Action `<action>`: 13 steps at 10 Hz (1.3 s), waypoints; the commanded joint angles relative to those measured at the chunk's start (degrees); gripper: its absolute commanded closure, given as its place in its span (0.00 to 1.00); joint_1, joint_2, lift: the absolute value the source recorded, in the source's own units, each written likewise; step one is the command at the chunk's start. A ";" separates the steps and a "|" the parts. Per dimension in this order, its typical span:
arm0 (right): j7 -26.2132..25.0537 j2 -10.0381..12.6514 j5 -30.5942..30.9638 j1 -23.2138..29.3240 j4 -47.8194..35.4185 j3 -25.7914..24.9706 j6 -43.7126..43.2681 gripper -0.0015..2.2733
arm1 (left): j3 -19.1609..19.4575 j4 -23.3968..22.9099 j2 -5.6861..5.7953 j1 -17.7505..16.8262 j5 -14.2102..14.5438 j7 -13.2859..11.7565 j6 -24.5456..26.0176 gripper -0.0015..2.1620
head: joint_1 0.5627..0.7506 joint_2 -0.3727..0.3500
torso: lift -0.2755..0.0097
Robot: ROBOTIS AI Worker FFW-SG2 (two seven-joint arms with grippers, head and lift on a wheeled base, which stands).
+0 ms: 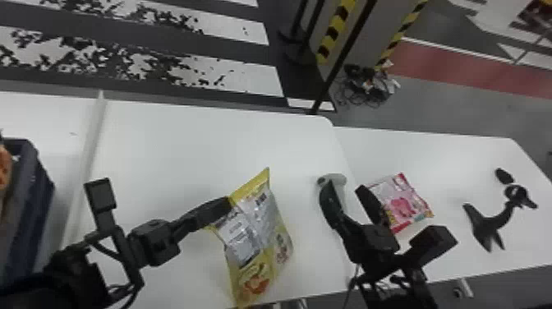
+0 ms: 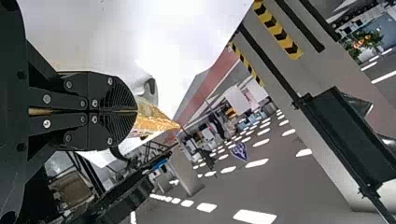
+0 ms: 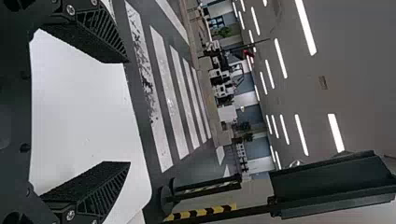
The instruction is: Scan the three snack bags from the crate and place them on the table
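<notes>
In the head view my left gripper point(image 1: 225, 205) is shut on the upper left edge of a yellow snack bag point(image 1: 263, 230), held tilted over the table. The left wrist view has that gripper point(image 2: 135, 112) closed, with the golden bag point(image 2: 153, 119) beyond its tips. My right gripper point(image 1: 345, 190) stands open beside the grey-white scanner point(image 1: 338, 181), which is partly hidden behind a finger; in its wrist view the gripper point(image 3: 125, 112) has nothing between its fingers. A pink snack bag point(image 1: 404, 201) lies right of it. An orange item point(image 1: 5, 166) sits in the dark blue crate point(image 1: 41, 185).
White tables point(image 1: 185, 139) adjoin each other, with a seam near the crate and a rounded corner by the scanner. A black curved object point(image 1: 493, 222) and a small black piece point(image 1: 504, 176) lie on the right table. A dark pole point(image 1: 343, 57) rises behind the far edge.
</notes>
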 commanded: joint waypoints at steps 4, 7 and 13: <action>0.00 -0.83 0.17 -2.46 2.04 0.03 2.45 0.05 | -2.97 7.77 -0.15 -7.49 -6.87 7.00 -7.58 0.81 | 0.70 0.03 | 0.75; -0.09 -1.27 0.70 -3.95 2.92 0.30 4.21 0.05 | -5.17 10.05 -0.15 -10.56 -12.58 10.51 -8.11 0.00 | 0.70 0.03 | 0.75; -0.17 -1.44 1.31 -4.48 3.09 0.83 5.09 0.05 | -5.96 5.57 -0.15 -6.69 -19.52 20.44 -14.96 0.02 | 0.70 0.03 | 0.75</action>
